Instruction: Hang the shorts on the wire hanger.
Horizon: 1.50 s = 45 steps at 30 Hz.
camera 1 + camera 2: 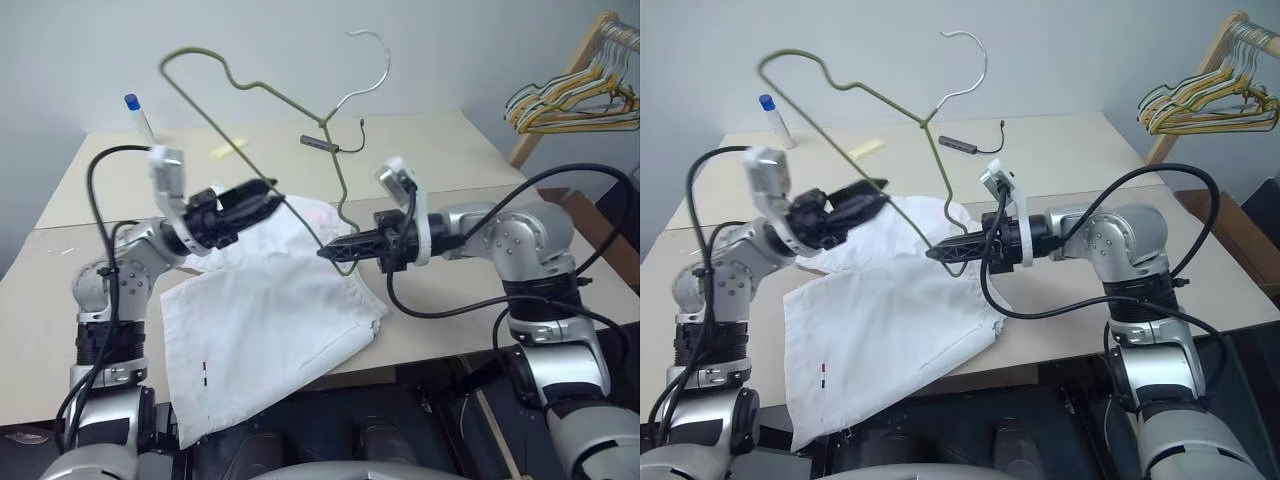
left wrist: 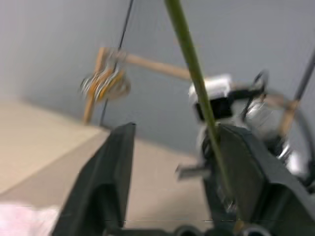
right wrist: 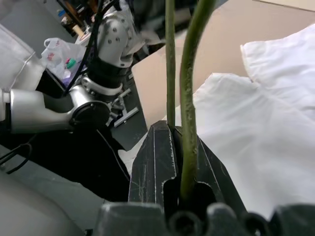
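The white shorts [image 1: 270,330] lie spread on the table, one end drooping over its front edge. The wire hanger [image 1: 325,122] stands tilted above them, hook up. My right gripper [image 1: 325,252] is shut on the wire hanger's [image 3: 189,98] lower bend, well above the cloth [image 3: 275,132]. My left gripper [image 1: 262,198] is open high above the table. The hanger's long side [image 2: 194,73] runs between its fingers, close against one finger [image 2: 251,172] and apart from the other [image 2: 103,182].
A wooden rack with a bunch of yellow and dark hangers [image 1: 570,100] stands at the far right. On the table behind lie a blue-capped bottle [image 1: 138,115], a yellow slip [image 1: 228,150] and a small dark adapter with a cable [image 1: 318,142].
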{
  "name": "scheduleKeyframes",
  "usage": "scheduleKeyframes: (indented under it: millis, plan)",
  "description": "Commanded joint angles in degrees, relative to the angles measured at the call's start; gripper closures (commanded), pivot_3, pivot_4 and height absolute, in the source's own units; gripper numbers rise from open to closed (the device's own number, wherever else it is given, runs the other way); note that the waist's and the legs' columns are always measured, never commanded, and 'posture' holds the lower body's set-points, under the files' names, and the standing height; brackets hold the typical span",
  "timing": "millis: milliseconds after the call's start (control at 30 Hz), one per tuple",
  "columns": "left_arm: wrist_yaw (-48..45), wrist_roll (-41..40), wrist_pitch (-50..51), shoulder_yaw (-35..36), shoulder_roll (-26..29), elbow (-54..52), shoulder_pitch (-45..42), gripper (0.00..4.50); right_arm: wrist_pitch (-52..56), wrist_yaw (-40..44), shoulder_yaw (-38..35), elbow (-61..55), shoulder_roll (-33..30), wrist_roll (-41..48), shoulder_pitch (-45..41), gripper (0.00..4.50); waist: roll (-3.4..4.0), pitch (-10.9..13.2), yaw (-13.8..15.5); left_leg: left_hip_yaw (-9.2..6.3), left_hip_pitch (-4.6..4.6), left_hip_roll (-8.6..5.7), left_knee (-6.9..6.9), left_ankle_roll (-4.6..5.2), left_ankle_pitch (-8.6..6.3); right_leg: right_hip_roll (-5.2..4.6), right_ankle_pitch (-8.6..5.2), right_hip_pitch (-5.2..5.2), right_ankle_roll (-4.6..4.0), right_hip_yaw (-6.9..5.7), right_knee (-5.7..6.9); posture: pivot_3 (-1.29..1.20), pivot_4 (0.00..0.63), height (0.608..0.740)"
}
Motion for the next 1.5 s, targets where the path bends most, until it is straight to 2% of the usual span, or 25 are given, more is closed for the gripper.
scheduleKeyframes:
  millis: [33,67,133,200,267,367,500,633,800,967,1300,1500]
  plan:
    - [-0.06,12.42,-6.08,-7.69,2.94,3.89,2.97,0.37,0.23,-0.51,-3.99,-1.21,-3.87,0.45,1.51,4.5,0.23,-0.08,-0.03,0.01,0.01,-0.01,-0.02,0.01,-0.01,0.0,0.0,0.0,0.0,0.0,-0.03,0.0,0.0,0.74]
    - [1.72,17.06,-8.55,-10.27,3.85,4.45,3.42,0.07,0.87,-1.01,-4.4,-1.07,-5.38,0.21,3.0,4.5,0.24,-0.08,-0.01,0.05,0.02,-0.03,-0.04,0.04,-0.02,-0.02,0.0,0.0,0.0,0.06,-0.06,0.0,0.0,0.74]
    - [4.15,23.47,-12.31,-13.27,4.99,5.01,4.22,0.03,2.37,-3.53,-5.63,-0.57,-7.76,-0.67,5.75,4.5,0.21,-0.07,0.23,0.03,-0.04,0.0,-0.03,0.06,-0.04,-0.01,0.0,0.01,0.01,-0.05,-0.17,-0.01,0.0,0.74]
    - [4.11,24.98,-13.76,-13.38,5.4,4.42,5.31,0.03,2.82,-7.27,-6.23,-1.51,-10.57,-3.0,9.32,4.5,0.2,-0.07,0.6,0.02,-0.14,0.01,-0.03,0.07,-0.04,-0.03,0.0,-0.06,0.0,-0.08,-0.2,-0.01,0.0,0.74]
    - [2.02,23.16,-13.87,-11.88,5.55,3.08,6.94,0.03,6.32,-5.47,-2.89,0.17,-14.82,-3.41,10.61,4.5,0.24,-0.06,0.98,0.03,-0.21,0.01,-0.01,0.1,-0.06,-0.08,0.0,-0.13,0.0,-0.09,-0.2,-0.01,0.0,0.74]
    - [1.03,23.84,-15.2,-11.52,6.42,1.94,8.98,0.03,10.21,-0.6,-4.64,7.38,-18.37,-0.56,12.82,4.5,0.25,-0.07,0.99,0.07,-0.22,0.04,-0.02,0.2,-0.12,-0.08,0.0,-0.2,0.0,-0.01,-0.21,-0.02,0.0,0.74]
    - [0.49,24.76,-15.92,-11.58,7.19,0.54,10.12,0.03,13.94,6.59,0.47,14.7,-23.26,-0.51,12.68,4.5,0.25,-0.06,1.11,0.07,-0.16,0.02,0.01,0.3,-0.17,-0.09,0.01,-0.1,0.02,-0.01,-0.23,-0.01,0.0,0.74]
    - [0.44,25.79,-16.75,-11.76,7.77,-1.22,10.45,0.03,10.92,13.44,7.51,21.56,-26.87,-4.49,12.11,4.5,0.24,-0.06,1.14,0.04,-0.12,0.02,0.06,0.3,-0.17,-0.08,0.04,-0.04,0.03,0.0,-0.22,0.0,0.0,0.74]
    - [0.1,25.98,-16.91,-11.56,8.13,-2.58,11.12,0.03,5.13,19.71,14.05,28.8,-26.93,-10.16,10.77,4.5,0.25,-0.07,1.15,0.05,-0.05,0.01,0.11,0.3,-0.17,-0.05,0.06,0.0,0.07,0.08,-0.2,0.02,0.0,0.74]
    - [0.54,25.55,-16.51,-10.86,8.11,-3.16,11.7,0.03,2.29,22.81,14.91,32.68,-24.41,-12.92,8.57,4.5,0.25,-0.07,1.17,0.08,-0.01,0.02,0.13,0.3,-0.17,-0.01,0.09,-0.01,0.09,0.16,-0.15,0.02,0.0,0.74]
    - [1.04,26.02,-16.62,-10.49,7.97,-3.11,12.36,0.03,0.54,27.33,14.82,31.52,-23.04,-14.54,8.14,4.5,0.26,-0.07,1.94,0.08,-0.07,0.0,0.18,0.3,-0.18,-0.05,0.11,-0.01,0.12,0.14,-0.18,0.03,0.0,0.74]
    - [1.55,26.15,-16.64,-10.62,7.65,-3.42,12.6,0.03,-1.88,32.79,18.24,26.75,-24.83,-15.44,8.77,4.5,0.27,-0.08,2.1,0.08,-0.05,0.02,0.19,0.3,-0.17,-0.03,0.11,-0.02,0.12,0.14,-0.13,0.04,0.0,0.74]
